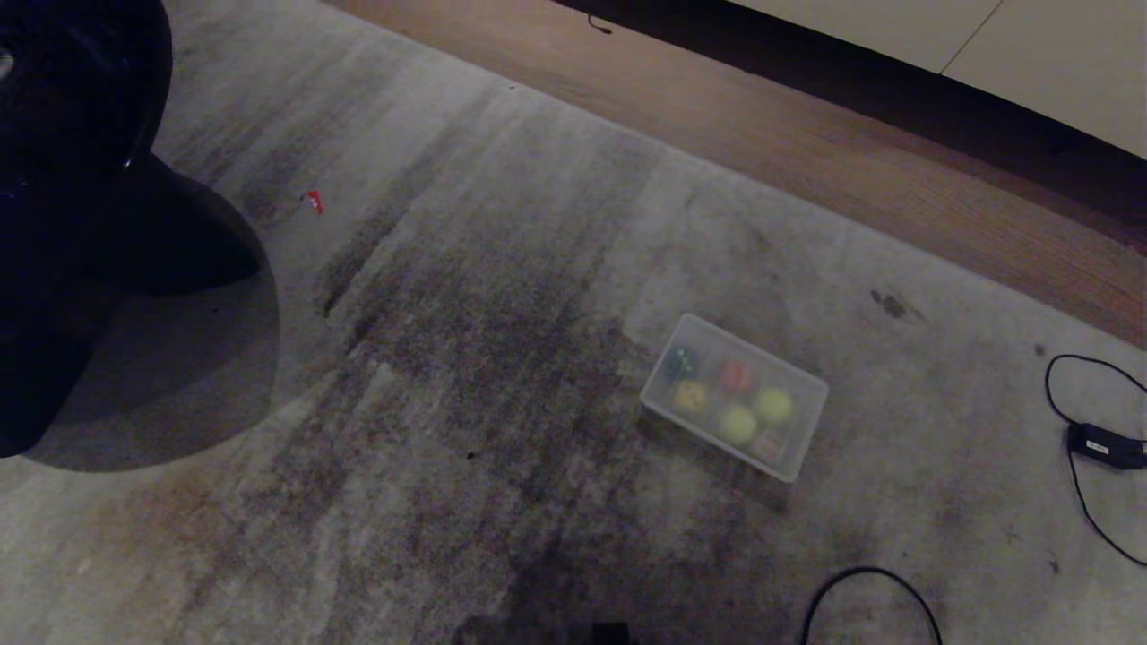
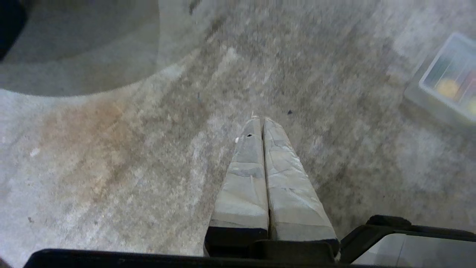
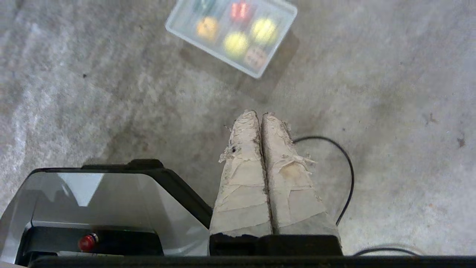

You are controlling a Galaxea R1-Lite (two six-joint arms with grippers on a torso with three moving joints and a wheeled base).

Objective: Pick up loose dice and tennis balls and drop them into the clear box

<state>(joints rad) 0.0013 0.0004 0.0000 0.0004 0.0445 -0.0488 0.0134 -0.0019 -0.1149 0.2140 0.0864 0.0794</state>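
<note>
head view: stained grey carpet point(image 1: 502, 358); the clear box point(image 1: 793, 461) sits on it holding four dice point(image 1: 691, 395) and two balls point(image 1: 772, 405). left wrist view: left pincer point(image 2: 259, 121) closed, empty. right wrist view: right pincer point(image 3: 259, 114) closed, empty, short of the box.
</note>
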